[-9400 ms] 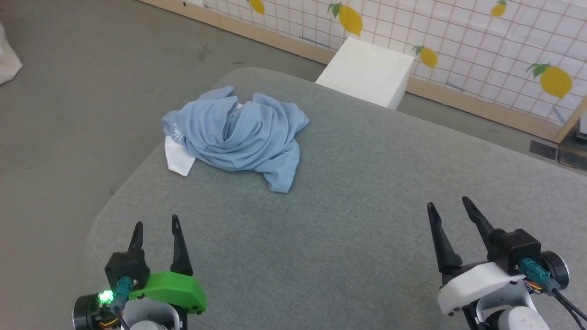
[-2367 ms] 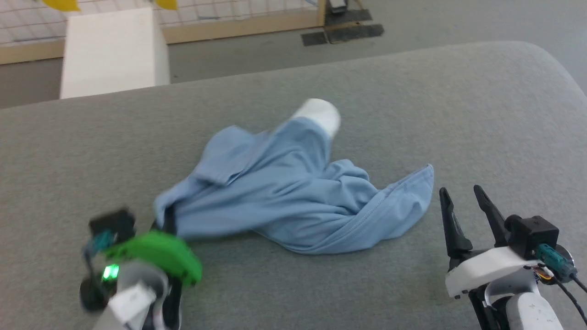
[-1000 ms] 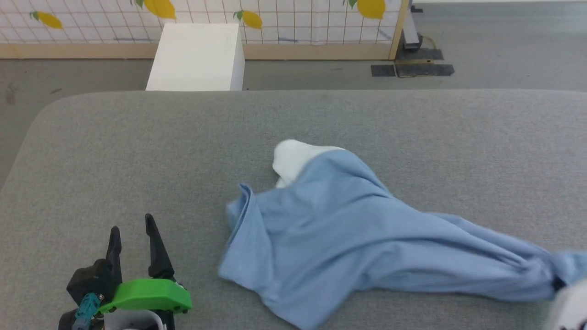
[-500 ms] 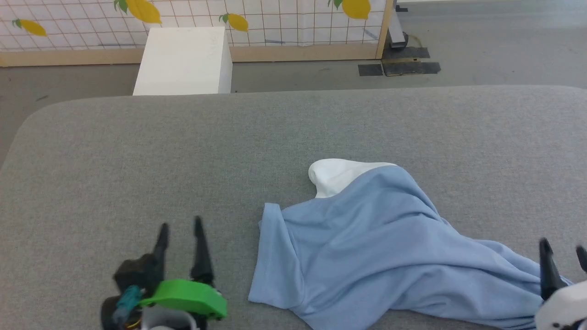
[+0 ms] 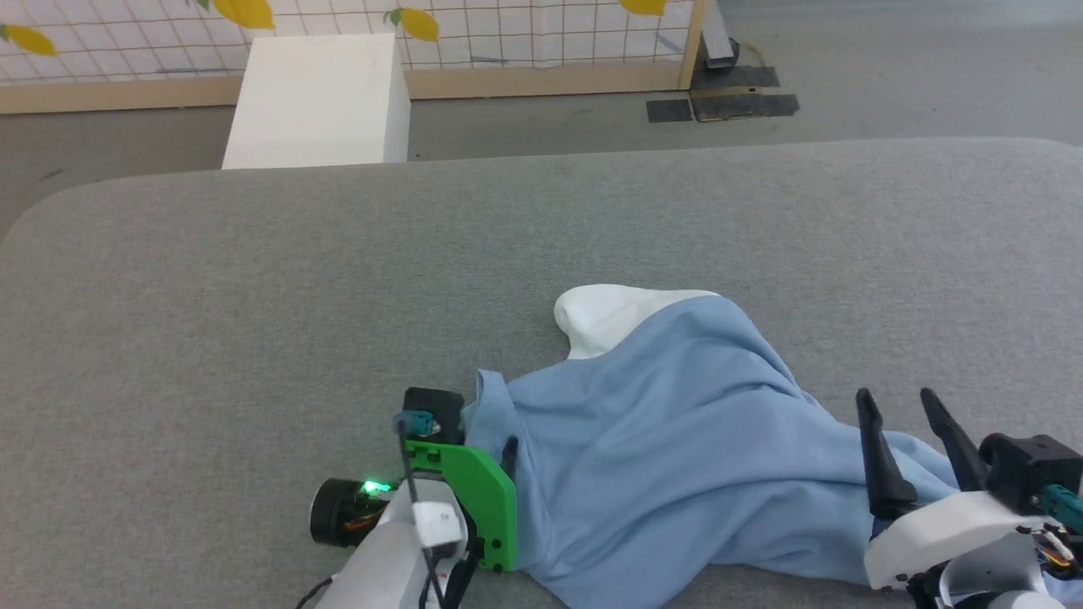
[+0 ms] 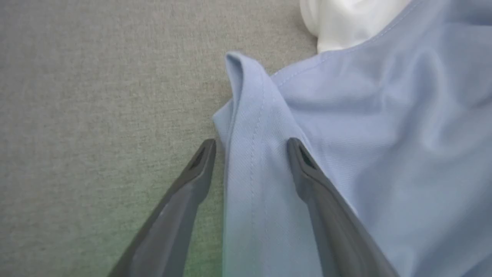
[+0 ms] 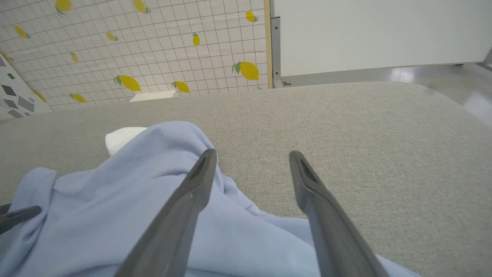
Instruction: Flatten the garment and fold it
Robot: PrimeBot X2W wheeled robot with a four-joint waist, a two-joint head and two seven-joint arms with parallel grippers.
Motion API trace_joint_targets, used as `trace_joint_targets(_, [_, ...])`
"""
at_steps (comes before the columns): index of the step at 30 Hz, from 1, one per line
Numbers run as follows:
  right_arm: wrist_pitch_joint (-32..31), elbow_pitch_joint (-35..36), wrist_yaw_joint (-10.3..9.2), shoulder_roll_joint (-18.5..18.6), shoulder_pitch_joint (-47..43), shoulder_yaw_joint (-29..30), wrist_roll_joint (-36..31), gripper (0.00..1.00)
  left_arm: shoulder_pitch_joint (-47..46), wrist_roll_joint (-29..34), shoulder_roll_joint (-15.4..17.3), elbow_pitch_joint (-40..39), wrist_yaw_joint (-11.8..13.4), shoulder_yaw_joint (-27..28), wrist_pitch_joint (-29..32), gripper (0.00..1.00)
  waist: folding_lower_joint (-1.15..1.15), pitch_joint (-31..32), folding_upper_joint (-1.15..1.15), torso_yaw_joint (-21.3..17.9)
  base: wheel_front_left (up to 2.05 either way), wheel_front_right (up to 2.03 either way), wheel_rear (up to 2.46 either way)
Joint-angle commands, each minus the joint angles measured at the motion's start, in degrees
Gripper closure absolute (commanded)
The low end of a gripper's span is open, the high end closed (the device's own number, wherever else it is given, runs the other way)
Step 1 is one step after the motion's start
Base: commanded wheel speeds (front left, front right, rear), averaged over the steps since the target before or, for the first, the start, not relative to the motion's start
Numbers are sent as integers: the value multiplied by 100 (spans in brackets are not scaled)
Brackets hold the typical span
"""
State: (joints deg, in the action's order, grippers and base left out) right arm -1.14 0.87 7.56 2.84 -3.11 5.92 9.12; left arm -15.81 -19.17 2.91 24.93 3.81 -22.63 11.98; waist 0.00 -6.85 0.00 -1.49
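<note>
Blue cloth, left wrist view. Found the shirt hem lying between the fingers of the left claw: spread wide, one finger on bare table, the other over the cloth. Nothing pinched. Noted a white part poking out beyond the blue.

Head view. Logged the shirt as a rumpled ridge, well short of the table's far edge, right of the middle, toward the near edge. Far from flat. Left claw at its left hem; right claw over its right end, fingers apart, gripping nothing.

Right wrist view. Fingers wide apart, one above a blue fold, the other above bare table.

Risks, by judgement. Could pinch only the top layer, or two layers together, if closed on this curled hem; would then drag the heap rather than spread it. Might leave the white part trapped underneath with a one-sided pull.
</note>
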Motion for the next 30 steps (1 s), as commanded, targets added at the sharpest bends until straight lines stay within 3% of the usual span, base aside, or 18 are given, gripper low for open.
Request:
trace_joint_targets(1, [31, -48, -8, 4, 104, -57, -9, 0, -121, -40, -1, 117, 21, -57, 316, 0, 0, -13, 0, -89, 0, 0, 0])
trace_joint_targets(2, [25, -72, -8, 4, 111, -88, -9, 0, -127, -127, -2, 172, -8, -96, 545, 0, 0, -9, 0, -108, 0, 0, 0])
trace_joint_targets(3, [18, -93, -8, 4, 118, -109, -5, 0, -134, -188, -2, 208, -33, -131, 745, 8, 0, -4, 0, -119, 0, 0, 0])
trace_joint_targets(4, [13, -114, -8, 4, 127, -127, -1, 0, -134, -241, -2, 223, -56, -162, 944, 79, 0, 3, 0, -129, 0, 0, 0])
trace_joint_targets(5, [9, -128, -8, 4, 132, -148, -1, 0, -127, -285, -1, 205, -95, -179, 1054, 100, 0, 11, 0, -135, 0, 0, 0])
trace_joint_targets(9, [13, -153, -8, 4, 156, -233, 2, 0, -50, -391, 84, -208, 91, 142, 612, 100, 0, 56, 0, -82, 0, 0, 0])
trace_joint_targets(15, [-4, -130, -8, 4, 199, -304, -35, 0, 455, -516, 482, -991, 660, 1014, -302, 100, 0, 117, 0, 204, 0, 0, 0])
trace_joint_targets(19, [-44, -114, -8, 4, 244, -326, -36, 0, 970, -636, 761, -1447, 971, 1510, -432, 100, 0, 109, 0, 443, 0, 0, 0])
trace_joint_targets(25, [-306, -209, -8, 4, 378, -527, -71, 0, 1725, -878, 855, -1694, 1280, 1912, -287, 100, 0, 93, 0, 748, 0, 0, 0])
trace_joint_targets(26, [-399, -238, -8, 4, 413, -577, -88, 0, 1807, -907, 840, -1682, 1299, 1921, -259, 63, 0, 86, 0, 792, 0, 0, 0])
trace_joint_targets(27, [-507, -270, -8, 4, 462, -627, -105, 0, 1872, -956, 804, -1682, 1285, 1932, -278, 13, 0, 75, 0, 844, 0, 0, 0])
trace_joint_targets(28, [-597, -299, -8, 6, 507, -662, -117, 0, 1899, -994, 762, -1689, 1270, 1949, -348, 0, 0, 67, 0, 891, 0, 0, 0])
trace_joint_targets(30, [-793, -377, -8, 42, 634, -760, -137, 0, 1928, -1025, 666, -1724, 1219, 1959, -599, 0, 0, 40, 0, 980, 0, 0, 0])
